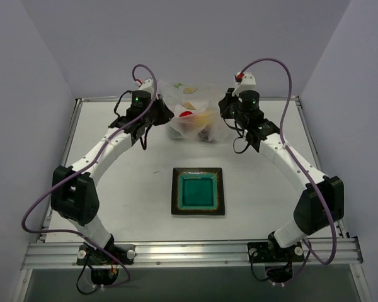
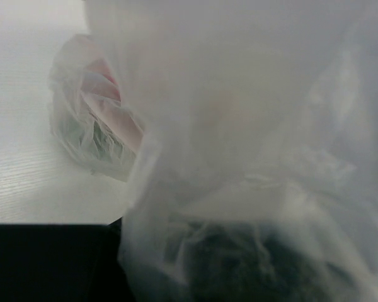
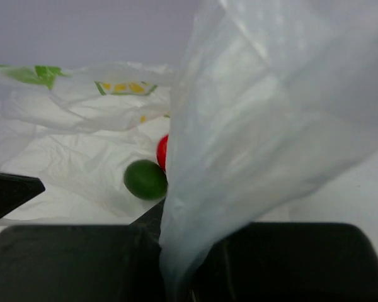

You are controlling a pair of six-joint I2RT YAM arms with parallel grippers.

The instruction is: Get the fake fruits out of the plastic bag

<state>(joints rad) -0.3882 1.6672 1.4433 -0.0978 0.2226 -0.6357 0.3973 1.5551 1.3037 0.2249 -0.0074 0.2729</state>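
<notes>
One plastic bag (image 1: 193,100) sits between the two grippers. The right gripper (image 3: 176,270) pinches its edge. Inside, just past it, lie one green fruit (image 3: 145,179), one red fruit (image 3: 162,153) and one yellow fruit (image 1: 202,118). Bag covers the left gripper (image 1: 162,114); I cannot tell its grip.

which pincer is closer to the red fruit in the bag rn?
Left. The left pincer sits at the left edge of the plastic bag, just beside the red fruit; the right pincer grips the opposite edge, with the yellow fruit between.
</notes>
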